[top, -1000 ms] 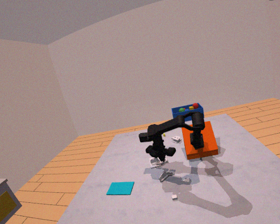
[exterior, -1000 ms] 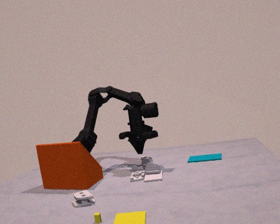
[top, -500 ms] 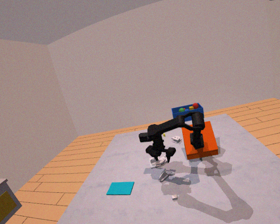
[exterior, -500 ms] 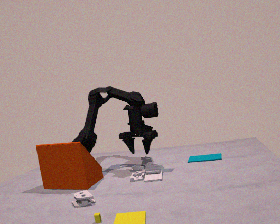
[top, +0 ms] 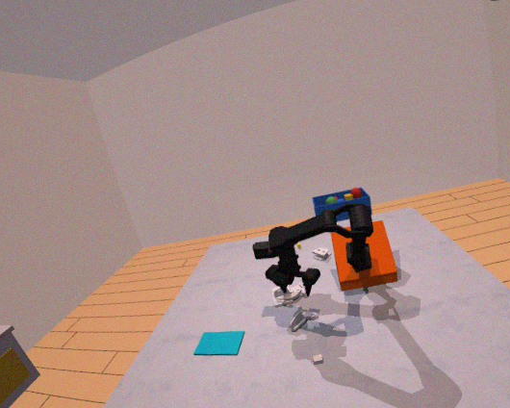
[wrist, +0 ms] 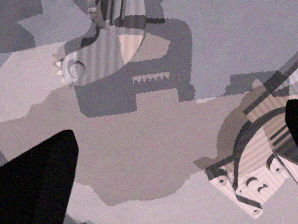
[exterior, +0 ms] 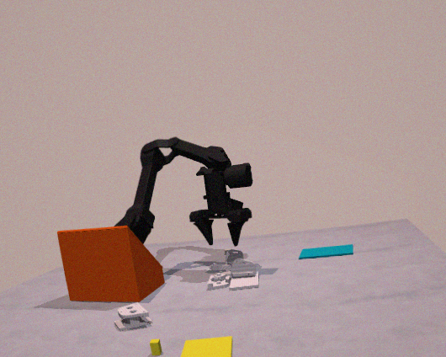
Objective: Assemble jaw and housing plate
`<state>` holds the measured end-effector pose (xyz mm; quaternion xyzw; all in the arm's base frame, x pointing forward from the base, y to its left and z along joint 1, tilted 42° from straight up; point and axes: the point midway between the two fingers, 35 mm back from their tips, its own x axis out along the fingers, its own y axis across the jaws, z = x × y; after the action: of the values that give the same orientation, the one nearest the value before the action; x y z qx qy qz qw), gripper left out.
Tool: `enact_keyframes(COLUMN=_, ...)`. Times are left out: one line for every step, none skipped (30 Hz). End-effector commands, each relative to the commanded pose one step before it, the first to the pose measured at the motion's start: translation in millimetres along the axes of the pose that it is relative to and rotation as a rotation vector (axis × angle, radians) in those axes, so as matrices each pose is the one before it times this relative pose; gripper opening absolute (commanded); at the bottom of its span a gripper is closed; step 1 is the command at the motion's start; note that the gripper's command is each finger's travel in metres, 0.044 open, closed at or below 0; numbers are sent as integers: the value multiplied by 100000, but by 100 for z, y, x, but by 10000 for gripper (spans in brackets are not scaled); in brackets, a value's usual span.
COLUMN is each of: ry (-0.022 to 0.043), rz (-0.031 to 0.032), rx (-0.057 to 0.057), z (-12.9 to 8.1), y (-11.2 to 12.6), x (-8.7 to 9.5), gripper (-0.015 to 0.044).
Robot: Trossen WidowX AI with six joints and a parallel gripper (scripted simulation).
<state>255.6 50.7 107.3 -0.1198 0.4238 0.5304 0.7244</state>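
My gripper (top: 296, 293) (exterior: 223, 244) (wrist: 184, 125) is open and empty, its fingertips pointing down above the table. The pale base assembly (top: 286, 296) (exterior: 244, 281) (wrist: 229, 186) stands below it, with a curved jaw on it; it is partly hidden by a finger in the wrist view, and I cannot make out the free pin. A loose grey jaw (top: 301, 319) (exterior: 234, 254) (wrist: 110, 60) with small gear teeth lies apart from the base. A pale part with two holes (top: 321, 252) (exterior: 134, 311), which looks like the housing plate, stands near the orange block.
An orange sloped block (top: 369, 255) (exterior: 99, 265) stands beside the arm. A cyan plate (top: 219, 343) (exterior: 326, 252), a small pale block (top: 318, 359), a small yellow block (top: 299, 245) (exterior: 155, 347) and a yellow plate (exterior: 209, 347) lie around. A blue bin (top: 323, 211) holds coloured things.
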Motion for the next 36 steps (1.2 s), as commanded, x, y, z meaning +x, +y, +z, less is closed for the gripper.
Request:
enact_keyframes(ry=-4, rz=-13, rx=4, z=-1, y=-3, x=-3, gripper=440)
enact_keyframes(ry=0, rz=0, rx=0, z=0, y=0, x=0, gripper=440)
enact_keyframes(ry=0, rz=0, rx=0, z=0, y=0, x=0, gripper=440)
enact_keyframes(ry=0, rz=0, rx=0, z=0, y=0, x=0, gripper=440)
enact_keyframes(ry=0, rz=0, rx=0, z=0, y=0, x=0, gripper=440)
enact_keyframes(ry=0, rz=0, rx=0, z=0, y=0, x=0, gripper=440)
enact_keyframes(ry=0, rz=0, rx=0, z=0, y=0, x=0, gripper=440)
enact_keyframes(ry=0, rz=0, rx=0, z=0, y=0, x=0, gripper=440)
enact_keyframes(ry=0, rz=0, rx=0, z=0, y=0, x=0, gripper=440)
enact_keyframes(ry=0, rz=0, rx=0, z=0, y=0, x=0, gripper=440)
enact_keyframes(ry=0, rz=0, rx=0, z=0, y=0, x=0, gripper=440)
enact_keyframes(ry=0, rz=0, rx=0, z=0, y=0, x=0, gripper=414)
enact_keyframes(ry=0, rz=0, rx=0, z=0, y=0, x=0, gripper=387)
enact_keyframes(ry=0, rz=0, rx=0, z=0, y=0, x=0, gripper=361)
enact_keyframes(ry=0, rz=0, rx=0, z=0, y=0, x=0, gripper=335)
enact_keyframes(ry=0, rz=0, rx=0, z=0, y=0, x=0, gripper=309)
enact_keyframes(ry=0, rz=0, rx=0, z=0, y=0, x=0, gripper=282)
enact_keyframes(ry=0, rz=0, rx=0, z=0, y=0, x=0, gripper=256)
enact_keyframes(ry=0, rz=0, rx=0, z=0, y=0, x=0, gripper=230)
enact_keyframes(ry=0, rz=0, rx=0, z=0, y=0, x=0, gripper=204)
enact_keyframes(ry=0, rz=0, rx=0, z=0, y=0, x=0, gripper=177)
enact_keyframes(ry=0, rz=0, rx=0, z=0, y=0, x=0, gripper=151)
enact_keyframes(ry=0, rz=0, rx=0, z=0, y=0, x=0, gripper=125)
enact_keyframes(ry=0, rz=0, rx=0, z=0, y=0, x=0, gripper=99)
enact_keyframes(ry=0, rz=0, rx=0, z=0, y=0, x=0, gripper=72)
enact_keyframes(ry=0, rz=0, rx=0, z=0, y=0, x=0, gripper=46)
enact_keyframes(ry=0, rz=0, rx=0, z=0, y=0, x=0, gripper=20)
enact_keyframes(ry=0, rz=0, rx=0, z=0, y=0, x=0, gripper=0)
enact_keyframes(ry=0, rz=0, rx=0, z=0, y=0, x=0, gripper=0)
enact_keyframes(ry=0, rz=0, rx=0, z=0, y=0, x=0, gripper=0)
enact_keyframes(ry=0, rz=0, rx=0, z=0, y=0, x=0, gripper=0)
enact_keyframes(ry=0, rz=0, rx=0, z=0, y=0, x=0, gripper=0)
enact_keyframes(ry=0, rz=0, rx=0, z=0, y=0, x=0, gripper=0)
enact_keyframes(ry=0, rz=0, rx=0, z=0, y=0, x=0, gripper=0)
enact_keyframes(ry=0, rz=0, rx=0, z=0, y=0, x=0, gripper=0)
enact_keyframes(ry=0, rz=0, rx=0, z=0, y=0, x=0, gripper=0)
